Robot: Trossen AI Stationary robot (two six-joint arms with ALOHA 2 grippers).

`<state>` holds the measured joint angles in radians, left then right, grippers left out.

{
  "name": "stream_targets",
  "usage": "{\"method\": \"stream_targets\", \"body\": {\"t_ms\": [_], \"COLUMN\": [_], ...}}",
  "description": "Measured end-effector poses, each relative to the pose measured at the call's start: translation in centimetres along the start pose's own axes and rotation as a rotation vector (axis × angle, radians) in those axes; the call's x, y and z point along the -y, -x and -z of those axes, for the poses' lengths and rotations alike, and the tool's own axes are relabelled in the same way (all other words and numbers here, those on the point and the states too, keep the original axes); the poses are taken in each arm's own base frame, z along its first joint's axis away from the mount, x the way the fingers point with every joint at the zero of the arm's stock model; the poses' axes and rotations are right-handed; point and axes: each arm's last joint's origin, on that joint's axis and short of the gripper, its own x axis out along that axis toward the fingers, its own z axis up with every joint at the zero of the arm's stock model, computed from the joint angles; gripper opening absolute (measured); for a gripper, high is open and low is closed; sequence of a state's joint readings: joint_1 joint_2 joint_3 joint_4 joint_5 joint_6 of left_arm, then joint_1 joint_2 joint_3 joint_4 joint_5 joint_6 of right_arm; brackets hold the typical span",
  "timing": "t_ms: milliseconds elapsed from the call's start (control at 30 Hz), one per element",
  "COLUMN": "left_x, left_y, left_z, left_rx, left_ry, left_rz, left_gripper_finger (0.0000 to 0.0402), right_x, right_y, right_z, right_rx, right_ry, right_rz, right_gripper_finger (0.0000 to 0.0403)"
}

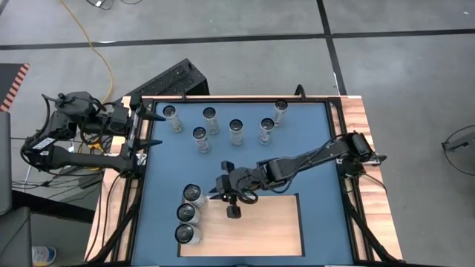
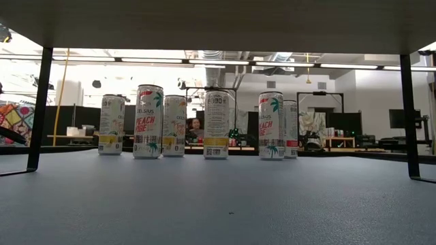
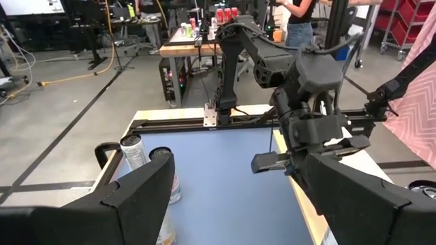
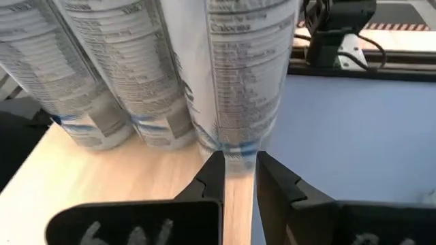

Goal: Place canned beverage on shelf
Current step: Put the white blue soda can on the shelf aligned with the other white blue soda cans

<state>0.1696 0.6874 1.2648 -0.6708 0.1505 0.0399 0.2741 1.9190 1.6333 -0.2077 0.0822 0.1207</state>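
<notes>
High view shows the left gripper (image 1: 152, 130) at the left edge of the blue desk (image 1: 315, 167), fingers (image 3: 136, 197) spread wide and gripping nothing. Ahead of those open fingers, toward the desk's far side, finds six loose cans (image 1: 237, 131) standing upright on the blue surface and well apart from both fingertips. Low view confirms them upright, in a loose row (image 2: 216, 123). Farther right, and nearer the front, finds three cans (image 1: 187, 213) standing side by side in a short line along the left margin of the shelf (image 1: 260, 230), the pale wood panel raised above the desk on black legs. Just right of the rearmost of these, the top can (image 1: 194, 195), sits the right gripper (image 1: 219, 190), reached across from the right side with its fingers pointing at that can. Right wrist view shows those fingers (image 4: 212, 173) drawn nearly together with only a narrow slit between them, clamped on nothing. Places the top can (image 4: 248, 75) directly ahead of the tips, upright on the wood, so close that contact cannot be told. Puts the other two cans just beside it, off to one side of the fingers, on the same pale wood.
</notes>
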Motion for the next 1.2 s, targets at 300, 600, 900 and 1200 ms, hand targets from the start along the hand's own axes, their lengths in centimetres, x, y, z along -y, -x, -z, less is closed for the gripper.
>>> {"method": "stream_targets", "body": {"t_ms": [300,600,900,1200], "left_x": [0.0,0.0,0.0,0.0], "left_y": [0.0,0.0,0.0,0.0], "left_z": [0.1,0.1,0.1,0.1], "left_rx": [-0.006,-0.011,-0.011,-0.012], "left_ry": [0.001,0.004,0.004,0.004], "left_rz": [0.0,0.0,0.0,0.0], "left_gripper_finger": [0.0318,0.0318,0.0318,0.0318], "right_x": [0.6,0.5,0.3,0.7], "right_y": [0.0,0.0,0.0,0.0], "right_z": [-0.9,-1.0,-1.1,-0.5], "right_rx": [0.085,0.099,0.107,0.054], "right_ry": [0.027,0.056,0.084,0.023], "right_rz": [0.016,-0.006,-0.057,0.056], "right_gripper_finger": [0.0063,0.0063,0.0063,0.0063]}}
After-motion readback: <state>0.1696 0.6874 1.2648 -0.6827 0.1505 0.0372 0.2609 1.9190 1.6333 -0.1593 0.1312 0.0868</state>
